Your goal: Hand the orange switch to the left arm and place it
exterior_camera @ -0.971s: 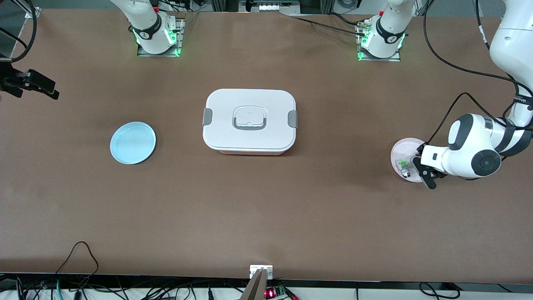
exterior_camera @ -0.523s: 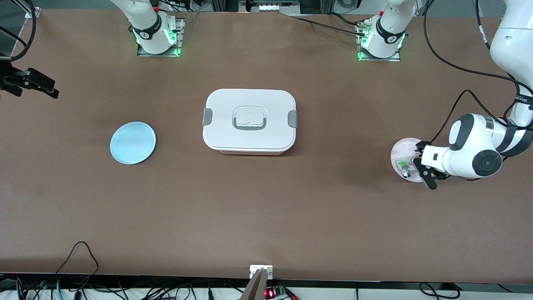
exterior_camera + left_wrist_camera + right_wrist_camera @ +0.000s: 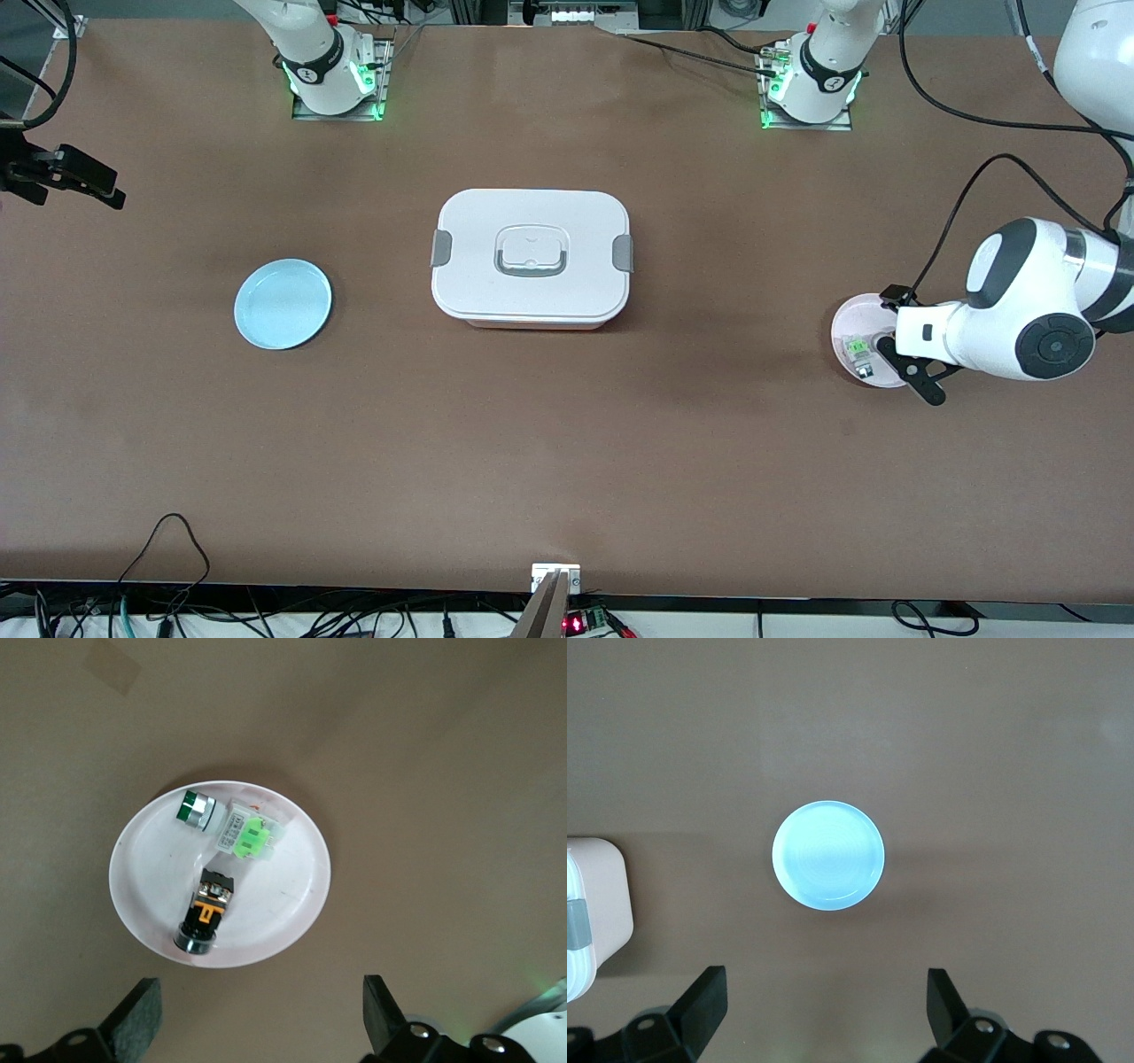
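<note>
From the front, the box (image 3: 531, 258) sat mid-bench and the left tool (image 3: 905, 347) hung over the pink plate (image 3: 850, 315). The left wrist view showed its fingers (image 3: 137, 1019) spread wide, the orange switch (image 3: 203, 912) lying on that plate. The right wrist view showed the right tool (image 3: 824, 1014) open above the blue plate (image 3: 828, 855).

black-and-orange switch (image 3: 205, 912) flat on pink plate (image 3: 292, 895); white box (image 3: 531, 257) mid-table

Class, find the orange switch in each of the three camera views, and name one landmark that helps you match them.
Front view: not visible; the left gripper hangs over its part of the pink plate.
Left wrist view: orange switch lying on the pink plate.
Right wrist view: not in it.
Shared landmark: the green-topped component.
</note>
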`<state>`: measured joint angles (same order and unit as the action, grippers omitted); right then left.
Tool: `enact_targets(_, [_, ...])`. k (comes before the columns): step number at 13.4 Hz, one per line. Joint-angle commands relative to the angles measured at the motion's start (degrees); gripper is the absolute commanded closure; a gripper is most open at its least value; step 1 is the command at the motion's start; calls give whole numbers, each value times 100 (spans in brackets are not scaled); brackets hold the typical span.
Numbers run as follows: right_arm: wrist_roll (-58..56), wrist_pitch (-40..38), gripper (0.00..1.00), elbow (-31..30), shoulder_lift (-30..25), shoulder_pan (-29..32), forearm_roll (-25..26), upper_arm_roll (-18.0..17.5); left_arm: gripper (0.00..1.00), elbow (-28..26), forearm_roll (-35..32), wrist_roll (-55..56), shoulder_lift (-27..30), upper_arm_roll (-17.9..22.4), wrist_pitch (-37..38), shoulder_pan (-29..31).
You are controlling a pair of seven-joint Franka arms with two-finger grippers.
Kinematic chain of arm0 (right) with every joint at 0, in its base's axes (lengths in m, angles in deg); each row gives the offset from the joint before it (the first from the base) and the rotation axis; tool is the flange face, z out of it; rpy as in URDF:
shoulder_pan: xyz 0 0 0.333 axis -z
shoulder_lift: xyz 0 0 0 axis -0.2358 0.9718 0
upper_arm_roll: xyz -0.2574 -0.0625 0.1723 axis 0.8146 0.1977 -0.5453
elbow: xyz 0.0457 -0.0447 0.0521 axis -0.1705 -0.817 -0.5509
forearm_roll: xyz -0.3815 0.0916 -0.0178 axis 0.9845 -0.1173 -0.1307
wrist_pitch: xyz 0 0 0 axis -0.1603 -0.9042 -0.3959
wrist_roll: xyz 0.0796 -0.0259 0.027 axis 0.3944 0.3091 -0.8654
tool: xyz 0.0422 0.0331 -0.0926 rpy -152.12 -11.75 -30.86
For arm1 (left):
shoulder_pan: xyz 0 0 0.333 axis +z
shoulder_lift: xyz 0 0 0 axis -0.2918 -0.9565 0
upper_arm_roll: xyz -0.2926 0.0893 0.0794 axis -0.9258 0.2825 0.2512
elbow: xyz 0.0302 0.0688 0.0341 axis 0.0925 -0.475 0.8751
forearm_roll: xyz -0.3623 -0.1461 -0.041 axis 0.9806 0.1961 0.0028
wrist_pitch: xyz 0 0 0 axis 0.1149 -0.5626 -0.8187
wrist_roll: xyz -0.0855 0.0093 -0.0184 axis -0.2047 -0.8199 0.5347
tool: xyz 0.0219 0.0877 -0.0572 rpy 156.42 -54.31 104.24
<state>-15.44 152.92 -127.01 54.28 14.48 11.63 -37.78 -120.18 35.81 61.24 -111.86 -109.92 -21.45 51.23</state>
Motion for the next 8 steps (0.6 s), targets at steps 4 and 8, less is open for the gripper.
enact_targets(4, [-5, -99, 0, 39, -58, -14, -88, 4, 0, 1026, 215, 1034, 352, -706, 1386, 28])
enact_targets(8, [-13, -99, 0, 39, -75, -14, -88, -5, 0, 1316, 707, 1784, 784, -804, 1757, -33])
